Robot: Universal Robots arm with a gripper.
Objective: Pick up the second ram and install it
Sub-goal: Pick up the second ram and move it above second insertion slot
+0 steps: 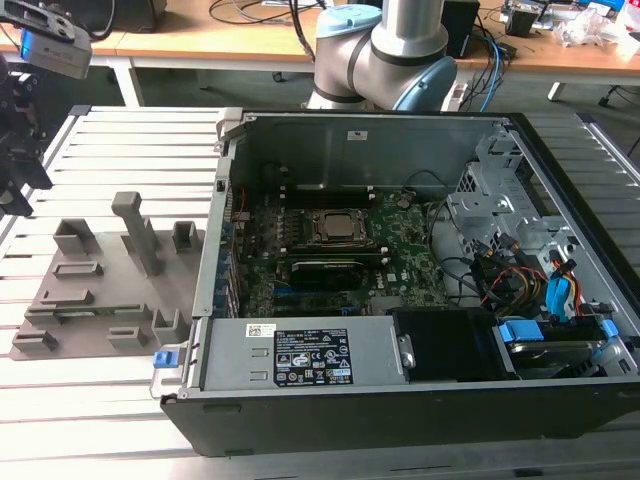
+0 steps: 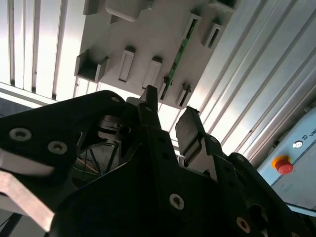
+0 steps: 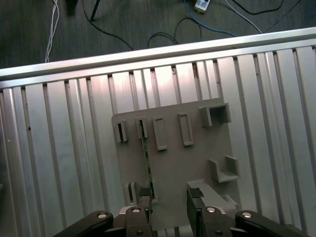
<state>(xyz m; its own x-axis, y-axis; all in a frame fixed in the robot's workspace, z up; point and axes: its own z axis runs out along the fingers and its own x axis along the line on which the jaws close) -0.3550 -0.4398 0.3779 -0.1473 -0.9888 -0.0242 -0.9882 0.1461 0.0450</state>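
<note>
Looking past my end effector (image 3: 169, 196) in the first wrist view, I see its two black fingers (image 3: 195, 200) standing well apart with nothing between them, so it is open and empty; I judge the gap is kept wide so the fingers can pass either side of a thin board. It hangs over the edge of the grey fixture plate (image 3: 177, 168), apart from it as far as I can tell; one finger lines up with the end of the second ram (image 3: 146, 158) while the other lines up with the tall grey post on the plate, so the stick is not centred between them and the pick is not yet made.

The second ram stands on its long edge in the plate, a narrow green strip with one end caught in a small upright holder (image 3: 138, 127); its other end is hidden behind the finger; I take it the stick is parked this way so its flat faces are offered to the fingers and its upper edge stays free.

The plate lies flat on the slatted aluminium worktop (image 3: 59, 158); in the exterior view the open computer case (image 1: 370, 150) sits just beside the plate, on the exterior view's right, laid on its side with the motherboard (image 1: 405, 262) facing up, which I judge is meant to let the arm reach it from above.
</note>
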